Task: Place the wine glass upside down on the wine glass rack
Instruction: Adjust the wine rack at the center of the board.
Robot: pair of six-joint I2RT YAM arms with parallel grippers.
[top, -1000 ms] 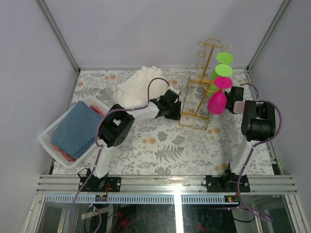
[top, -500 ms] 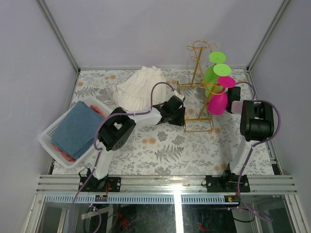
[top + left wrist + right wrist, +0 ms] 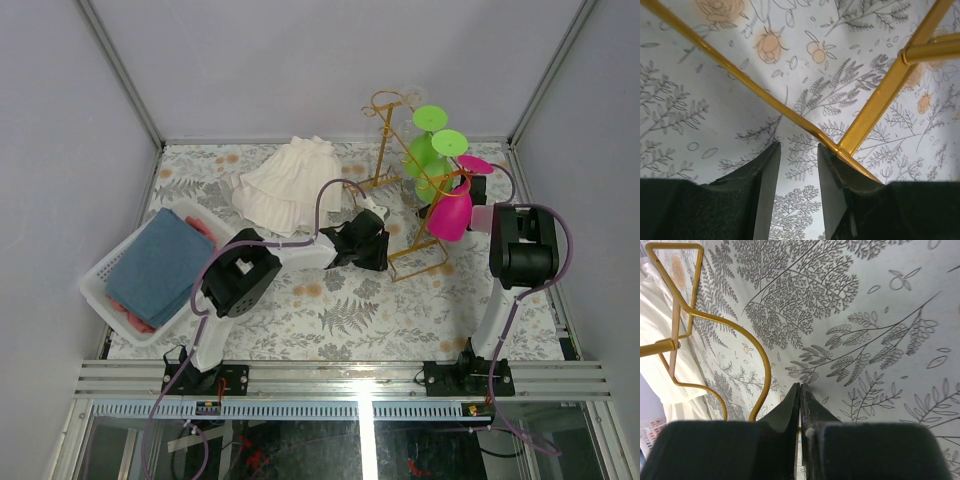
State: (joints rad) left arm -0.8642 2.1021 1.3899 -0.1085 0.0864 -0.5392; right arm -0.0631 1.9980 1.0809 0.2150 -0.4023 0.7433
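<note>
The gold wire wine glass rack [image 3: 384, 140] stands at the back right of the table. Two green wine glasses [image 3: 424, 150] and a pink wine glass [image 3: 452, 212] hang on it upside down, bases up. My left gripper [image 3: 383, 250] is at the rack's base. In the left wrist view it [image 3: 799, 145] is open, and a gold rail [image 3: 880, 95] lies against the right finger [image 3: 832, 180]. My right gripper [image 3: 470, 195] is beside the pink glass. In the right wrist view it [image 3: 800, 385] is shut above the table, next to a curved rack rail [image 3: 767, 370].
A crumpled white cloth [image 3: 285, 185] lies at the back, left of the rack. A white plastic basket [image 3: 95, 275] with a blue cloth [image 3: 155, 262] sits at the left edge. The enclosure walls stand close behind the rack.
The rack has swung left and turned on the table, the glasses moving with it. The left gripper has moved right with the rack's base. The right gripper has hardly moved.
</note>
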